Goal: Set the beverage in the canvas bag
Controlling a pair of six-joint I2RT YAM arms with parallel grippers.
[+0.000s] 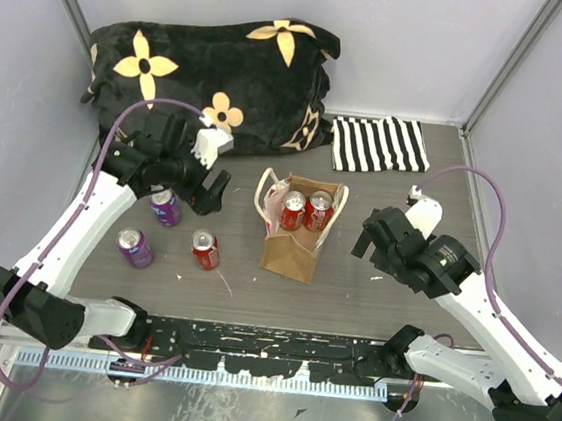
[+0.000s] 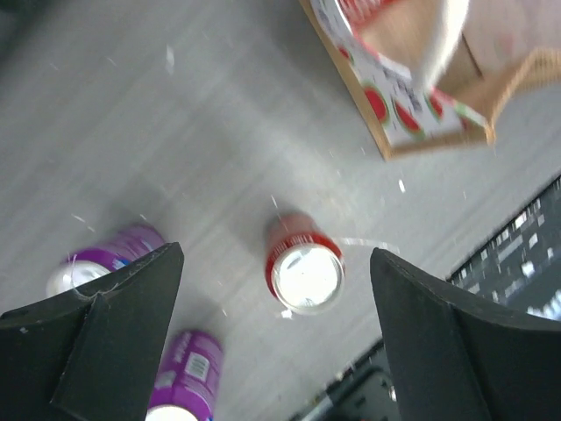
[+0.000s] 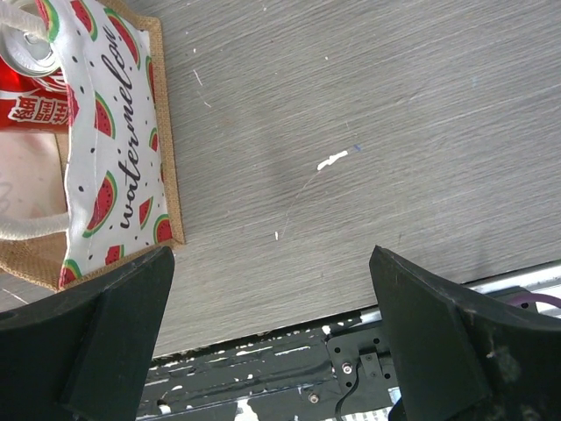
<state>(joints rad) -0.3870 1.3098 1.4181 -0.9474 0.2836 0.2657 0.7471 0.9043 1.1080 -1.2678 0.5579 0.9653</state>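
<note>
Top external is showing two red cans (image 1: 306, 211) sitting in the canvas bag (image 1: 291, 257); three cans (image 1: 205, 250) are waiting on the counter (image 1: 384, 282) left of it, both jaws gaping wide, empty.

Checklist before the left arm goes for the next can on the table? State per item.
1. The left gripper open and empty: ok.
2. The right gripper open, empty, off to the side of the bag: ok.
3. The tan-brown canvas bag with cream loop handles upright, mouth open: ok.
4. The red drink can upright on the grey table, apart from the two purple cans: ok.
5. Room beside the two red cans inside the bag: cannot tell.
</note>
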